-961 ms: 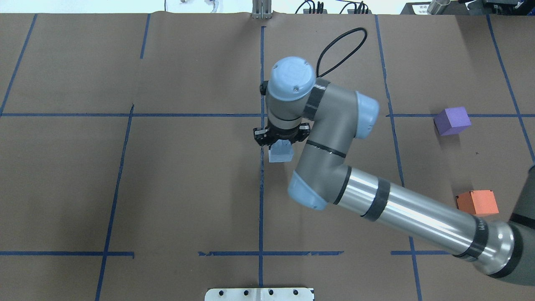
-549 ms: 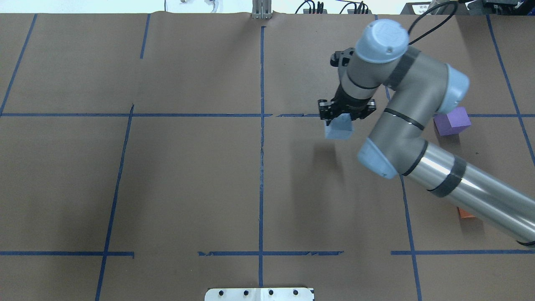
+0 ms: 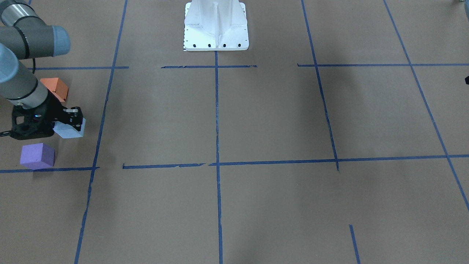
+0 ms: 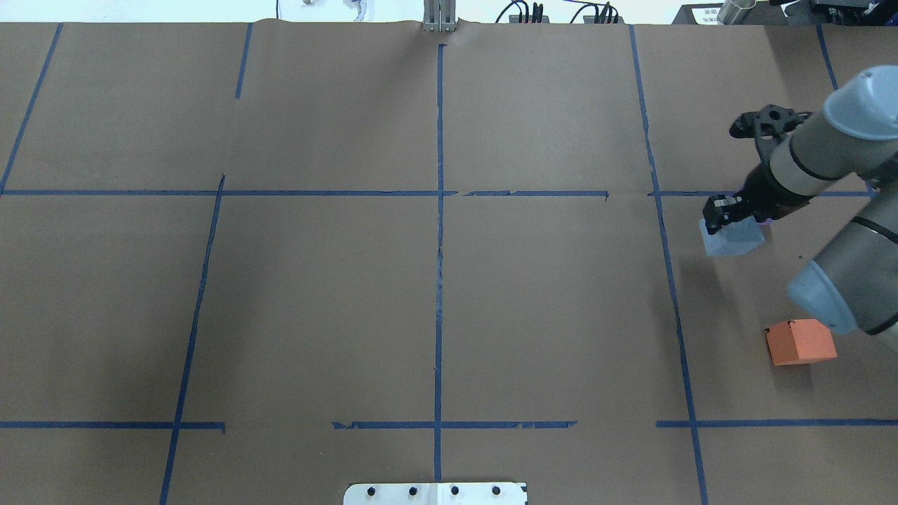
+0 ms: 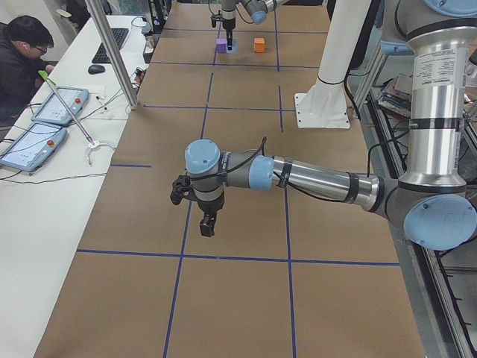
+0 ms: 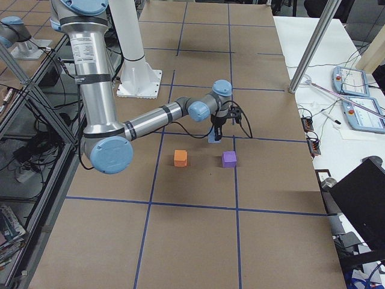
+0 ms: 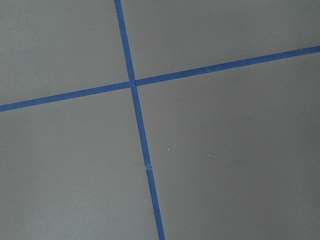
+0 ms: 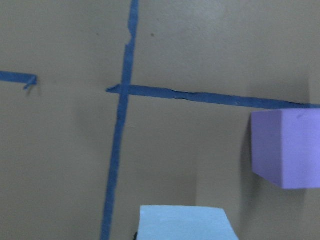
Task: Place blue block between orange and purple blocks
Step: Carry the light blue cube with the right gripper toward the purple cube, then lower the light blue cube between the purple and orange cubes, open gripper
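Note:
My right gripper (image 4: 735, 223) is shut on the pale blue block (image 4: 733, 240) and holds it low over the table's right part. The purple block (image 3: 36, 156) stands just beyond it, and my arm hides most of it in the overhead view; it shows at the right of the right wrist view (image 8: 287, 147). The orange block (image 4: 800, 341) sits nearer my base. In the front-facing view the blue block (image 3: 69, 130) is between the orange block (image 3: 55, 88) and the purple one, offset toward the table's middle. My left gripper (image 5: 209, 224) hangs over bare table; I cannot tell whether it is open.
Blue tape lines (image 4: 438, 245) divide the brown paper table into squares. The white base plate (image 4: 435, 493) is at the near edge. A side table with tablets (image 5: 45, 127) and a seated person (image 5: 22, 45) lie beyond the far edge.
My right arm has swung to the right with the blue block, from the table's middle to a spot next to the purple block. The orange and purple blocks have not moved.

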